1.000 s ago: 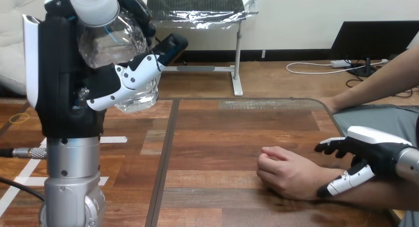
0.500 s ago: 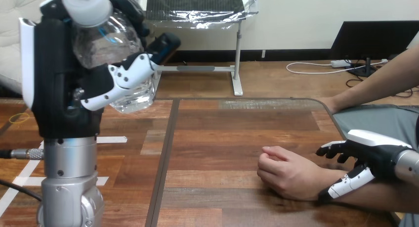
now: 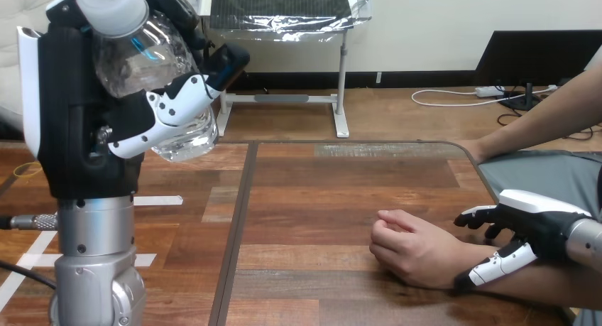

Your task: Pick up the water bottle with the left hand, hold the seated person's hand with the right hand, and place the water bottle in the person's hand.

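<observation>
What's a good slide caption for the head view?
The left hand holds the bottle aloft; the right hand is at the person's wrist on the table.

Bright, even light, seemingly from overhead; soft shadow under the person's hand [image 3: 415, 251]; water bottle [image 3: 138, 60] glints.

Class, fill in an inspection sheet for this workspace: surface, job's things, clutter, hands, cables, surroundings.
Surface: wooden table, dark seam running lengthwise.
Job's things: bottle tilted, raised above the table; person's hand loosely closed, resting on the table.
Clutter: yellow loop on the table at the left.
Hands: left hand curled round the bottle; right hand over the person's wrist, grip unclear.
Cables: black ones by the left arm.
Surroundings: person's forearm comes in from the right.
</observation>
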You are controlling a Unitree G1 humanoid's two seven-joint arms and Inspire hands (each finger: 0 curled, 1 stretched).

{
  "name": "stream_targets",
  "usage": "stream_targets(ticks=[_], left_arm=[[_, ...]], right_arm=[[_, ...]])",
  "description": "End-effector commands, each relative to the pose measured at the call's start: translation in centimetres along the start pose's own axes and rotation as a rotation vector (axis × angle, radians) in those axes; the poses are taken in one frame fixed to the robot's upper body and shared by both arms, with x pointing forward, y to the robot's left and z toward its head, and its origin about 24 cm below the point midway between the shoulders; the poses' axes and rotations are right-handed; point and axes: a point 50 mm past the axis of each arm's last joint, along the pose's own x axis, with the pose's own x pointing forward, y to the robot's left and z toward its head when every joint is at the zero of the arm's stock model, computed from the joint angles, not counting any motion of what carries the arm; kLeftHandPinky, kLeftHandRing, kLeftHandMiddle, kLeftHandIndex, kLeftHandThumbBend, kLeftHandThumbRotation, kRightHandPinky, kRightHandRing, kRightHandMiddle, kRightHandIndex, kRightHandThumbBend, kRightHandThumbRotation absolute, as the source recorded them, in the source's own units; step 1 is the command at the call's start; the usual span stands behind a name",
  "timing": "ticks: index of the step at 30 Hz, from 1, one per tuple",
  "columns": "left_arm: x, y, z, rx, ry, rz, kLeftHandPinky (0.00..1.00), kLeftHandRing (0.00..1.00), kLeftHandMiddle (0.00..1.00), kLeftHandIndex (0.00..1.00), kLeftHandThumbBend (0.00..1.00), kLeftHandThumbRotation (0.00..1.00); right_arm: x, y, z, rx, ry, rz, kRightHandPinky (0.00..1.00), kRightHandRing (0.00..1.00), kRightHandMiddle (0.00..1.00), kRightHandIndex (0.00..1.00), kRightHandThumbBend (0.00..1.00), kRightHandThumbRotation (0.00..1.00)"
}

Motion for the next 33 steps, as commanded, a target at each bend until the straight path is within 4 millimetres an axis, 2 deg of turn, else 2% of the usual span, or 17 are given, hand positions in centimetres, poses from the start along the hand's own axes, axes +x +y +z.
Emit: stream_targets(ticks=[1,14,23,33], left_arm=[[0.9,-0.2,0.7,-0.02,-0.065,-0.006,0.2,0.27,0.34,0.38,0.71,0.0],[0.9,-0.1,0.7,-0.015,-0.071,0.005,0.2,0.27,0.34,0.38,0.69,0.0],[0.9,0.0,0.8,-0.008,-0.071,0.018,0.2,0.27,0.34,0.38,0.69,0.0],[0.9,0.1,0.8,-0.012,-0.077,0.025,0.2,0.27,0.34,0.38,0.69,0.0]], right_arm=[[0.7,3.9,0.0,0.045,0.01,0.115,0.65,0.87,0.92,0.91,1.0,0.5],[0.5,4.3,0.3,-0.028,0.017,0.127,0.71,0.9,0.91,0.9,1.0,0.46],[0.3,4.4,1.0,-0.123,-0.005,0.128,0.65,0.85,0.88,0.87,1.0,0.42],[0.0,4.8,1.7,-0.171,-0.028,0.167,0.65,0.85,0.87,0.87,1.0,0.41]])
